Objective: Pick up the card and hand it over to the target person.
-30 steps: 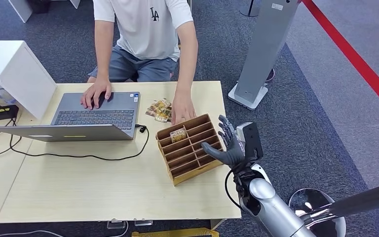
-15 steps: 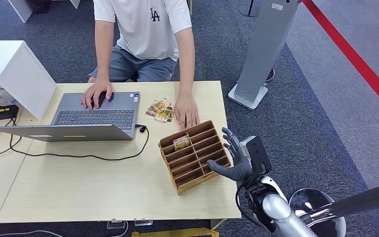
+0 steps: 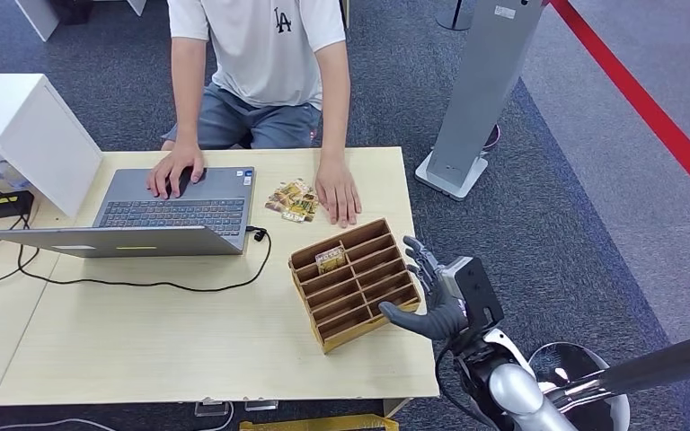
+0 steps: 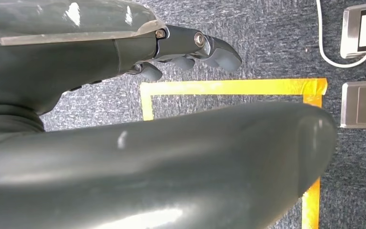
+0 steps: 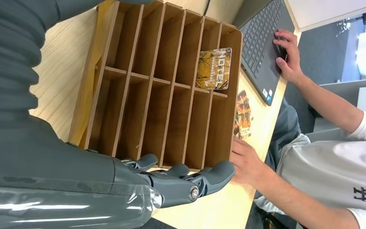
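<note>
One hotel key card (image 3: 330, 259) stands in a far-row slot of the wooden slotted organizer (image 3: 357, 284), centre-right of the head frame, untouched; more cards (image 3: 290, 199) lie loose on the desk (image 3: 189, 341) just above it, beside the seated person's hand (image 3: 338, 190). Over the last second the organizer slid slightly right and the person's hand drew back off it, while the right hand (image 3: 433, 292), fingers spread and empty, backed away lower right. Reach looks reset, not begun; left hand (image 4: 124, 95) hangs over carpet, fingers loosely extended, holding nothing.
</note>
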You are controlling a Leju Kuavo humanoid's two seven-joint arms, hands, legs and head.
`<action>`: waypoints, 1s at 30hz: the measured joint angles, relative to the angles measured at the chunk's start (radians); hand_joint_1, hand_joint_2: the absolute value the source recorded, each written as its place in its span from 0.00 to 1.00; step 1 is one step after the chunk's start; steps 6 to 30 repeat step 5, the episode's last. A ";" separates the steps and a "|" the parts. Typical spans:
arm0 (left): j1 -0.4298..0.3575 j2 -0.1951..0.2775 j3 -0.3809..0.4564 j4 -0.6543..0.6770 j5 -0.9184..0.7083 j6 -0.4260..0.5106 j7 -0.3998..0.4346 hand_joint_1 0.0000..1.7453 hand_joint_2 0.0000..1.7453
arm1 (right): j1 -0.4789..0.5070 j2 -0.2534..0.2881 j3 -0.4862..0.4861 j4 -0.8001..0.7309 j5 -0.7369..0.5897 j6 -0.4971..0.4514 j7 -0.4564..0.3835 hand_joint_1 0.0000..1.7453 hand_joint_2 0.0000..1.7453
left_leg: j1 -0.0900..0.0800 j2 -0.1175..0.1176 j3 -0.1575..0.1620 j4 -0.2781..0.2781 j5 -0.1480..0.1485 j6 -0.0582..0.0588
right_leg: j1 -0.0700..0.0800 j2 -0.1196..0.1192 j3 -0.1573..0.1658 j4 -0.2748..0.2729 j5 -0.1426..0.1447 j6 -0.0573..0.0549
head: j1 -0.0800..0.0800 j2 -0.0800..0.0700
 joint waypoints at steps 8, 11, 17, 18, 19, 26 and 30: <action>-0.001 0.001 -0.004 0.000 -0.005 -0.003 -0.001 0.00 0.00 | 0.011 0.001 -0.011 -0.007 0.005 0.003 0.002 0.00 1.00 | 0.000 0.000 0.000 0.000 0.000 0.000 | 0.000 0.000 0.000 0.000 0.000 0.000 | 0.000 0.000; -0.001 0.001 -0.004 0.000 -0.005 -0.003 -0.001 0.00 0.00 | 0.011 0.001 -0.011 -0.007 0.005 0.003 0.002 0.00 1.00 | 0.000 0.000 0.000 0.000 0.000 0.000 | 0.000 0.000 0.000 0.000 0.000 0.000 | 0.000 0.000; -0.001 0.001 -0.004 0.000 -0.005 -0.003 -0.001 0.00 0.00 | 0.011 0.001 -0.011 -0.007 0.005 0.003 0.002 0.00 1.00 | 0.000 0.000 0.000 0.000 0.000 0.000 | 0.000 0.000 0.000 0.000 0.000 0.000 | 0.000 0.000; -0.001 0.001 -0.004 0.000 -0.005 -0.003 -0.001 0.00 0.00 | 0.011 0.001 -0.011 -0.007 0.005 0.003 0.002 0.00 1.00 | 0.000 0.000 0.000 0.000 0.000 0.000 | 0.000 0.000 0.000 0.000 0.000 0.000 | 0.000 0.000; -0.001 0.001 -0.004 0.000 -0.005 -0.003 -0.001 0.00 0.00 | 0.011 0.001 -0.011 -0.007 0.005 0.003 0.002 0.00 1.00 | 0.000 0.000 0.000 0.000 0.000 0.000 | 0.000 0.000 0.000 0.000 0.000 0.000 | 0.000 0.000; -0.001 0.001 -0.004 0.000 -0.005 -0.003 -0.001 0.00 0.00 | 0.011 0.001 -0.011 -0.007 0.005 0.003 0.002 0.00 1.00 | 0.000 0.000 0.000 0.000 0.000 0.000 | 0.000 0.000 0.000 0.000 0.000 0.000 | 0.000 0.000; -0.001 0.001 -0.004 0.000 -0.005 -0.003 -0.001 0.00 0.00 | 0.011 0.001 -0.011 -0.007 0.005 0.003 0.002 0.00 1.00 | 0.000 0.000 0.000 0.000 0.000 0.000 | 0.000 0.000 0.000 0.000 0.000 0.000 | 0.000 0.000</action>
